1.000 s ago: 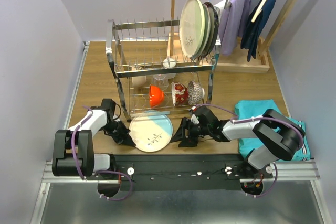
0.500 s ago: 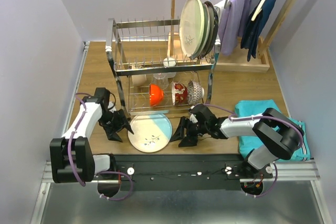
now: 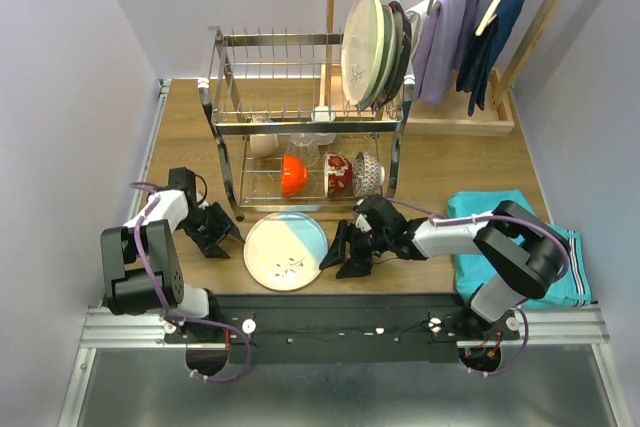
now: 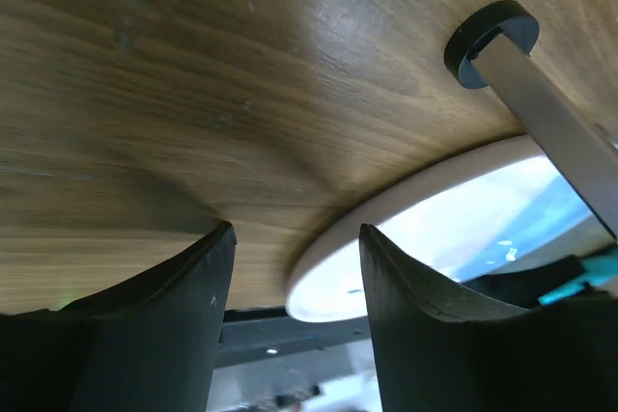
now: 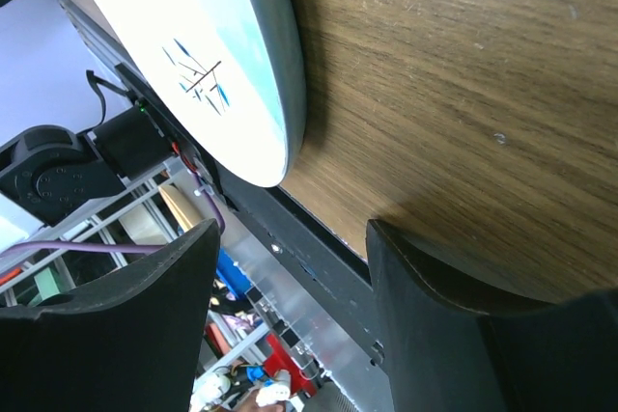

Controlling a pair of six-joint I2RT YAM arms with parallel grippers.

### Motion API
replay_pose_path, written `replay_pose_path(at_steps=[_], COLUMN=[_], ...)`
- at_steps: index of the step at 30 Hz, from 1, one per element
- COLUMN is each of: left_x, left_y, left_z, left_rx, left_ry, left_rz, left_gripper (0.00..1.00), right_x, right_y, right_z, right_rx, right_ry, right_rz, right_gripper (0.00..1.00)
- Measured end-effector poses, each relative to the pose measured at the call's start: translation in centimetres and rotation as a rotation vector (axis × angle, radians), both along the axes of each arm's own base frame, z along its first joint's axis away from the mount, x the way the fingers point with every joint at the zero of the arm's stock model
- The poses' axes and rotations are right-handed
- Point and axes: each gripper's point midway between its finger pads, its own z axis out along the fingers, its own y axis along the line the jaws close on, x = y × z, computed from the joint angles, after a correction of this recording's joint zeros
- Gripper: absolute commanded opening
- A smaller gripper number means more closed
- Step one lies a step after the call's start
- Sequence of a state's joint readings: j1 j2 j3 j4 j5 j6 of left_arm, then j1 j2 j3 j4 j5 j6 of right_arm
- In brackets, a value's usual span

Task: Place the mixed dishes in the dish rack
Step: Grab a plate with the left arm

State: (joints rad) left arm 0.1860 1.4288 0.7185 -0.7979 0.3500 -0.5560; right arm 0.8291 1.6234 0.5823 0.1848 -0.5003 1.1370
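Seeing the plate lying flat on the surface, just in front of the rack and outside it. Noting more plates standing upright at the right end of the upper tier, and three bowls sitting on the lower tier. Finding the left gripper spread wide and holding nothing, low over the surface just left of the plate. Finding the right gripper likewise spread and empty, just right of it. Spotting a teal cloth lying further right.
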Motion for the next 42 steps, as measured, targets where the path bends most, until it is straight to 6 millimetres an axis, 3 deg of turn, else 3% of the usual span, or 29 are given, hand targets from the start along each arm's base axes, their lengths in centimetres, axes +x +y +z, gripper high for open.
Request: replay_pose_path(at_steps=[8,12,15,16,19,23,32,42], left_x=[-0.2,-0.8,-1.0,-1.1,-1.1,-1.2,-1.7,-7.4], left_y=[-2.1,-4.4,-4.9,-5.1,-5.6,-6.6,-6.5,-6.1], left_z=[-0.6,-0.7,-0.8,-0.9,-0.8,-0.8,-0.6,0.3], left_rx=[-0.077,-0.144,-0.161,-0.165,-0.175,-0.194,-0.199,-0.159], left_ry=[-0.031,-0.045,-0.040,-0.035,-0.043,-0.045,0.044,0.191], left_rz=[0.033,0.009,0.009,0.003,-0.040,-0.083,-0.088,-0.228], left_gripper=[0.49,0.39,0.22,0.12,0.00,0.00,0.00,0.00], right_x=[0.2,0.2,0.5,0.6,0.8,1.3,1.7,1.9], right_y=[0.0,-0.1,-0.7,-0.9,-1.3,-2.3,-3.3,-3.7], right_z=[0.0,0.2,0.2,0.1,0.1,0.0,0.1,0.1], right_rx=[-0.020,-0.044,-0.087,-0.097,-0.108,-0.102,-0.084,-0.083], right_ry=[0.008,0.015,0.038,0.044,0.051,0.053,0.044,0.048], right_rz=[-0.016,-0.033,-0.096,-0.114,-0.153,-0.203,-0.241,-0.264], right_gripper=[0.72,0.72,0.72,0.72,0.71,0.71,0.71,0.71])
